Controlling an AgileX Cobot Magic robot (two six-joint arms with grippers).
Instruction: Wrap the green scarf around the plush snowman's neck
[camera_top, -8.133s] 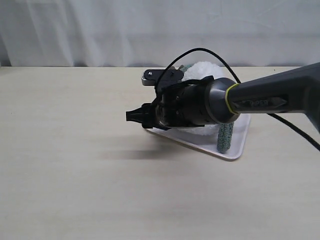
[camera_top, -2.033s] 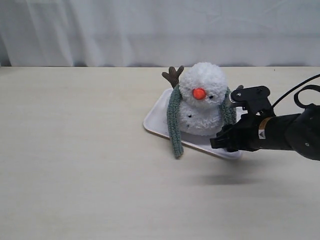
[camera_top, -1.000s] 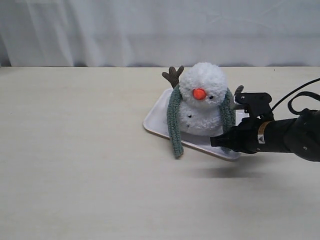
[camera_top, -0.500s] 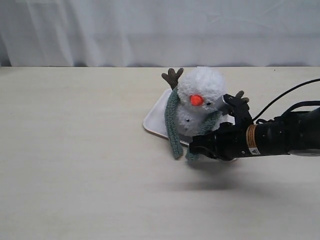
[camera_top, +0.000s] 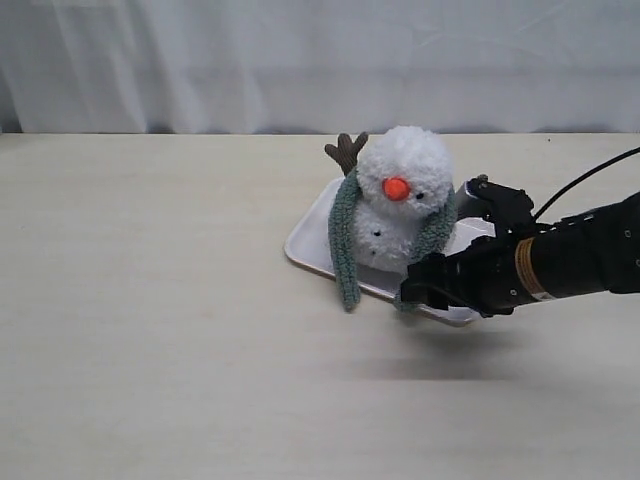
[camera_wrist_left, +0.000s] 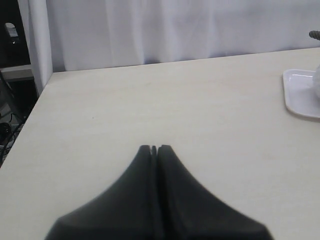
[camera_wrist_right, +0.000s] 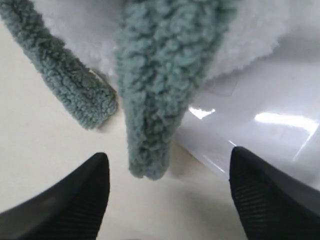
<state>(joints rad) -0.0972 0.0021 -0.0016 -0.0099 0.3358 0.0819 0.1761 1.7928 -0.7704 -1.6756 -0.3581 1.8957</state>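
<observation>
The plush snowman stands upright on a white tray. The green scarf goes round the back of its neck. One end hangs down the left side to the table; the other end slants down the front right over the tray's edge. My right gripper hovers low at that end's tip, open. In the right wrist view the scarf end hangs between the spread fingers, touching neither. My left gripper is shut on nothing, far from the tray.
Bare beige tabletop surrounds the tray. A white curtain closes off the back. The snowman's brown branch arm sticks up behind its left shoulder. The table's edge shows in the left wrist view.
My right gripper has drawn back to the right from the snowman's front. The snowman, tilted half a second ago, stands upright again, and the right scarf end hangs free.
</observation>
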